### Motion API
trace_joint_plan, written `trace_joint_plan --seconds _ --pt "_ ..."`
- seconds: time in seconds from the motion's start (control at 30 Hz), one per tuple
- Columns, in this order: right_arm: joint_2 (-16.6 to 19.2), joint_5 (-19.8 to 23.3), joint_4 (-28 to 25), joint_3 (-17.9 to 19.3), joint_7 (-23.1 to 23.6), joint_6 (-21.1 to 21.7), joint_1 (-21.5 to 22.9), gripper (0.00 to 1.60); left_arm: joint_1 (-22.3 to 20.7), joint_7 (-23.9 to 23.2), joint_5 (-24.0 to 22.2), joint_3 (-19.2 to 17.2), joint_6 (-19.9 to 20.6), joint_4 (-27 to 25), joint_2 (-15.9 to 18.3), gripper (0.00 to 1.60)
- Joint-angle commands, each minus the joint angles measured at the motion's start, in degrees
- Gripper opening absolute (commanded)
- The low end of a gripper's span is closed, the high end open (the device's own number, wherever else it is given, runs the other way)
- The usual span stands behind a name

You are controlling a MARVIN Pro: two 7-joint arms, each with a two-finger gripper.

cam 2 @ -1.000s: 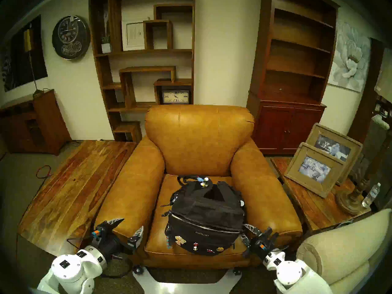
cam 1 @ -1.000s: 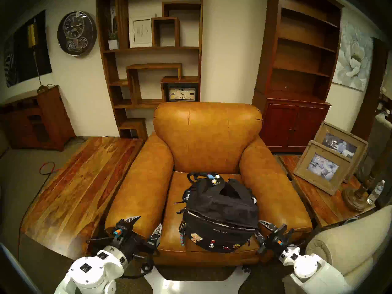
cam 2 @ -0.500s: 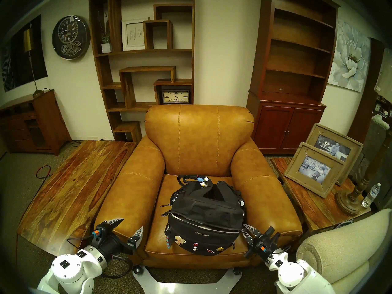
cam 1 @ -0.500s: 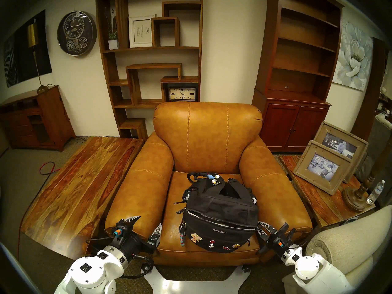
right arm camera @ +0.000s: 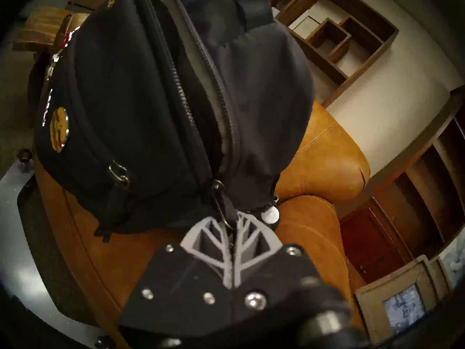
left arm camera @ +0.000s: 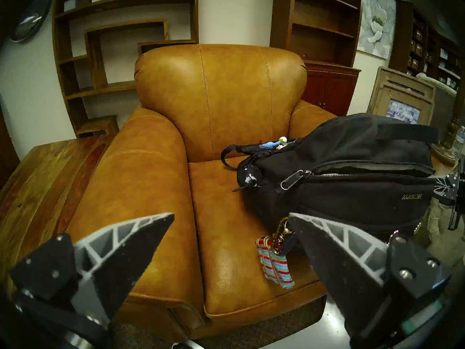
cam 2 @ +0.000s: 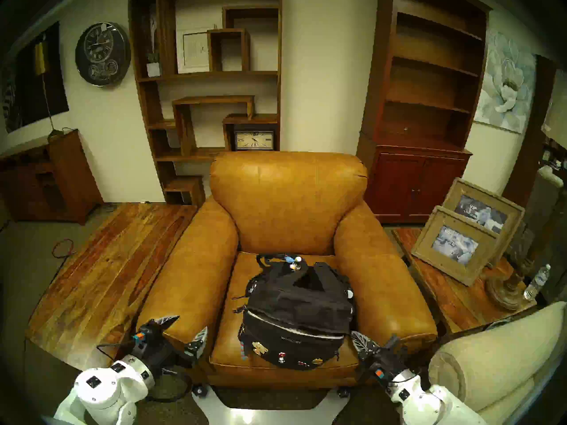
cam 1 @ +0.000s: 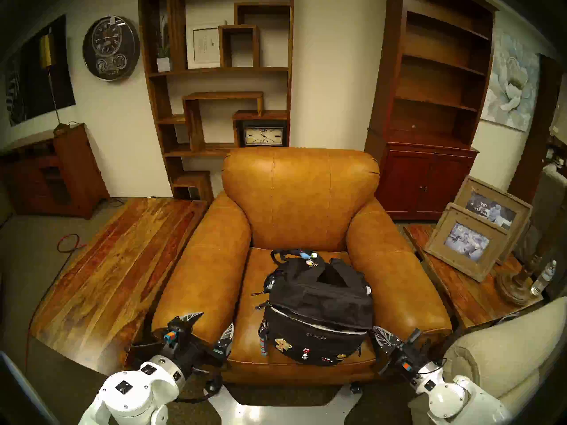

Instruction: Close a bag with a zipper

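The black backpack (cam 1: 319,311) lies on the seat of a tan leather armchair, with its pins and striped tassel (left arm camera: 275,268) facing me. Its long curved zipper (cam 1: 310,321), edged in pale grey, gapes open across the top. My right gripper (cam 1: 378,331) is at the bag's right end. In the right wrist view the gripper (right arm camera: 230,221) is shut on the zipper's metal pull (right arm camera: 221,202). My left gripper (cam 1: 216,320) is open and empty by the front of the chair's left armrest, apart from the bag (left arm camera: 352,184).
The chair's armrests (cam 1: 408,292) flank the bag closely. A wooden table (cam 1: 107,277) stands to the left. A side table at the right holds picture frames (cam 1: 466,240) and a water bottle (cam 1: 544,277). A beige sofa arm (cam 1: 497,347) is beside my right arm.
My right gripper's fingers have come together at the bag's right end, and its wrist has turned and shifted to the right. The left arm has not moved.
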Motion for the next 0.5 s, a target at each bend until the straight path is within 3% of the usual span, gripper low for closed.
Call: trace_joint_plan --seconds 0.0,0.47 --pt "-0.3 -3.1 -4.3 0.8 -3.3 0.5 -2.5 0.0 -0.1 -0.1 0.0 0.1 -0.1 -1.0 0.0 1.6" --pt "0.8 -5.2 -11.2 3.1 -5.1 -1.2 -8.0 0.0 -0.1 -0.2 0.0 0.1 -0.1 -1.0 -0.1 1.6"
